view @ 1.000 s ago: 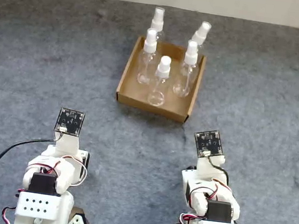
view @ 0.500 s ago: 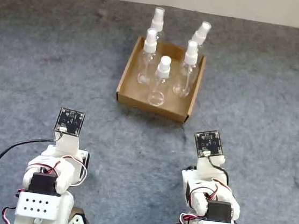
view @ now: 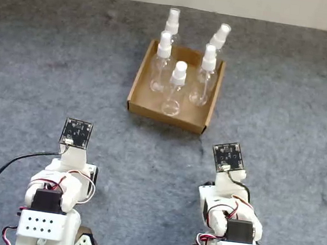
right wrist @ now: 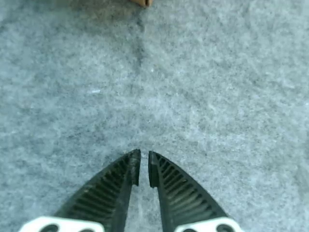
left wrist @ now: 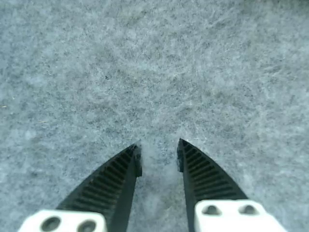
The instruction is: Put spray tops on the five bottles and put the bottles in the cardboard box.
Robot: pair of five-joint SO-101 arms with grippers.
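Inside the box (view: 164,116), five capped bottles (view: 174,88) are crowded upright; they could be toppled by a bump. Left pincer (left wrist: 158,154) is narrowly parted, right pincer (right wrist: 144,166) nearly closed.

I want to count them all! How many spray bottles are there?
5. In the cardboard box: the left bottle, the front middle bottle, the right bottle. Behind them: the back left bottle and the back right bottle, bases hidden.
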